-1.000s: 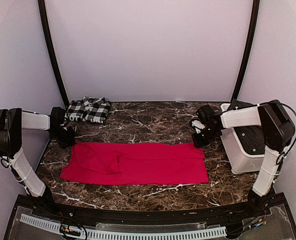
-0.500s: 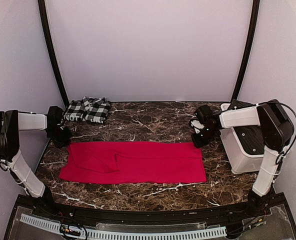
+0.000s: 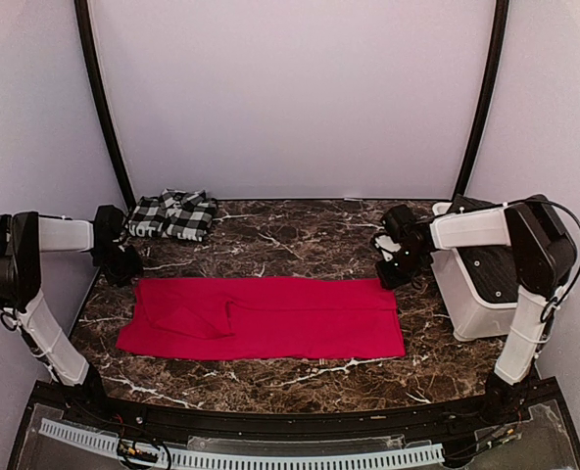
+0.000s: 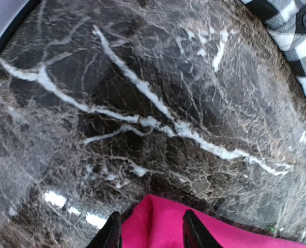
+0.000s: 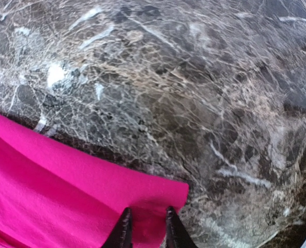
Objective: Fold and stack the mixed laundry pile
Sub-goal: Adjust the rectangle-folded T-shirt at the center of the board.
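Observation:
The plain red garment [image 3: 270,318] lies spread flat in a long strip across the marble table [image 3: 290,240]. My left gripper [image 3: 123,266] is at its far left corner, low over the table. In the left wrist view the fingers stand apart, with a raised fold of the red garment [image 4: 153,219] between them, so this gripper [image 4: 152,233] is open. My right gripper [image 3: 388,274] is at the far right corner. Its fingers [image 5: 123,231] are slightly parted over the flat corner of the red garment [image 5: 65,181]. The checked garment [image 3: 172,215] lies bunched at the back left.
A white plastic bin [image 3: 486,284] stands at the right edge of the table, beside my right arm. In the left wrist view the edge of the checked garment [image 4: 297,36] shows at the top right. Curved black frame posts rise at both back corners.
Both grippers' jaws have parted at the red garment's far corners. The left gripper has moved slightly left and back, and the garment's left end has shifted left with it.

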